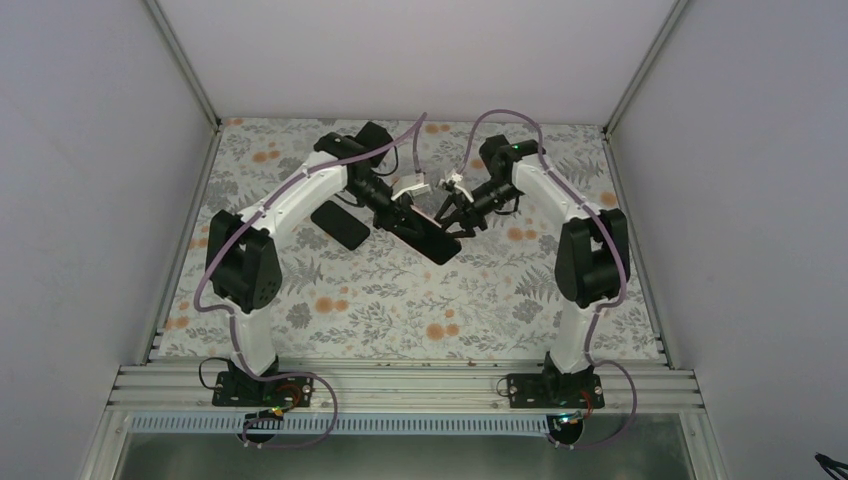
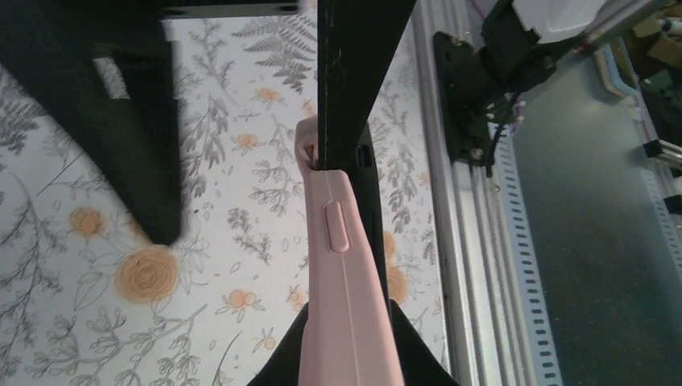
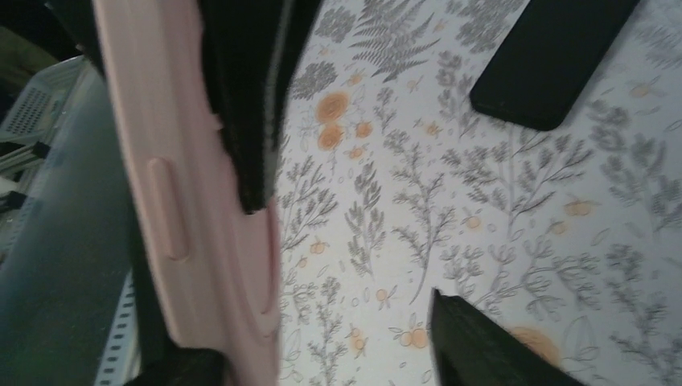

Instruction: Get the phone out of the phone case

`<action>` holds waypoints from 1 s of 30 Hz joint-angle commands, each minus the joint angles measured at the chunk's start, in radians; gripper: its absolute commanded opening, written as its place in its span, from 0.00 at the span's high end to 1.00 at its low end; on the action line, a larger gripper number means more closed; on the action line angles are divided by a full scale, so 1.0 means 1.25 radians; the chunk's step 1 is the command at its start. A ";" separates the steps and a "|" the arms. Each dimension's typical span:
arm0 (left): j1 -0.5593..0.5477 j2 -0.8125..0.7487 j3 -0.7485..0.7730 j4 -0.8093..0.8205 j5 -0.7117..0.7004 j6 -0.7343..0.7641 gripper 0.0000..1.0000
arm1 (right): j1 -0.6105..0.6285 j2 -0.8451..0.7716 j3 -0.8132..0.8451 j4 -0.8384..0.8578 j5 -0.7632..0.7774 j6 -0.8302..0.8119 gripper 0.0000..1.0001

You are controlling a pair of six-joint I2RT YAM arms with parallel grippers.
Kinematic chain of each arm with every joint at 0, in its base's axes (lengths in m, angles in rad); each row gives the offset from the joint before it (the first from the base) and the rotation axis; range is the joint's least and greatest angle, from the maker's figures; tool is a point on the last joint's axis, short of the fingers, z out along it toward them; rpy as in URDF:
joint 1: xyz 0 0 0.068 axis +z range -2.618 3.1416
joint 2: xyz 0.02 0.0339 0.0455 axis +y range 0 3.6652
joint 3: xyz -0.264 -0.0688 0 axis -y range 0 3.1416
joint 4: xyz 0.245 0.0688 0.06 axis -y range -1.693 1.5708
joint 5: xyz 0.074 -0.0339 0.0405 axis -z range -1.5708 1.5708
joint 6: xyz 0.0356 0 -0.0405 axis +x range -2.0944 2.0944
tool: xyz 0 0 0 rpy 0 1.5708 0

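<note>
The pink phone case (image 2: 346,265) stands on edge between the jaws of my left gripper (image 2: 347,358), which is shut on it above the table. The black phone (image 2: 347,80) still sits in the case. In the top view the phone (image 1: 432,243) hangs below my left gripper (image 1: 397,212). My right gripper (image 1: 453,215) is close beside it. In the right wrist view the case (image 3: 189,201) and the phone (image 3: 241,96) lie against the left finger of my right gripper (image 3: 322,342), whose jaws stand wide apart.
A second flat black slab (image 1: 340,226) lies on the floral mat (image 1: 400,310) left of the grippers; it also shows in the right wrist view (image 3: 555,56). A blurred dark shape (image 2: 104,121) fills the upper left of the left wrist view. The aluminium rail (image 1: 400,385) runs along the near edge.
</note>
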 commanded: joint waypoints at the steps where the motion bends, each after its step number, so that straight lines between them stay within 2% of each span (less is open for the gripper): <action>1: -0.051 -0.005 -0.036 0.459 0.102 -0.145 0.98 | 0.174 0.020 0.078 -0.050 -0.355 -0.067 0.62; 3: -0.048 -0.017 -0.044 0.489 0.055 -0.157 0.98 | 0.169 0.017 0.077 -0.028 -0.336 -0.030 0.93; 5: -0.050 -0.031 -0.036 0.491 -0.024 -0.146 0.97 | 0.148 -0.012 0.043 0.038 -0.316 0.045 0.96; 6: -0.049 -0.043 -0.039 0.497 -0.060 -0.141 0.94 | 0.135 -0.035 0.020 0.080 -0.297 0.090 0.96; 7: -0.049 -0.060 -0.051 0.518 -0.101 -0.151 0.87 | 0.120 -0.061 -0.008 0.115 -0.278 0.123 0.96; 9: -0.042 -0.091 -0.070 0.545 -0.151 -0.160 0.69 | 0.087 -0.104 -0.050 0.149 -0.232 0.155 0.96; 11: -0.036 -0.112 -0.074 0.550 -0.199 -0.168 0.40 | 0.032 -0.142 -0.087 0.163 -0.207 0.171 0.96; 13: -0.023 -0.139 -0.079 0.559 -0.240 -0.171 0.28 | -0.019 -0.170 -0.113 0.151 -0.179 0.167 0.96; 14: -0.015 -0.162 -0.091 0.579 -0.257 -0.175 0.03 | -0.044 -0.180 -0.128 0.148 -0.166 0.168 0.96; 19: 0.003 -0.273 -0.186 0.703 -0.366 -0.181 0.00 | -0.137 -0.242 -0.207 0.180 -0.118 0.210 0.96; 22: -0.008 -0.326 -0.289 0.825 -0.448 -0.207 0.00 | -0.168 -0.227 -0.229 0.304 -0.067 0.378 0.96; 24: -0.039 -0.309 -0.307 0.874 -0.533 -0.227 0.00 | -0.184 -0.207 -0.217 0.427 -0.038 0.536 0.96; 26: -0.091 -0.284 -0.313 0.925 -0.614 -0.225 0.00 | -0.191 -0.194 -0.196 0.545 0.052 0.704 0.96; 30: -0.197 -0.201 -0.289 1.020 -0.793 -0.216 0.00 | -0.197 -0.135 -0.117 0.652 0.338 0.877 0.96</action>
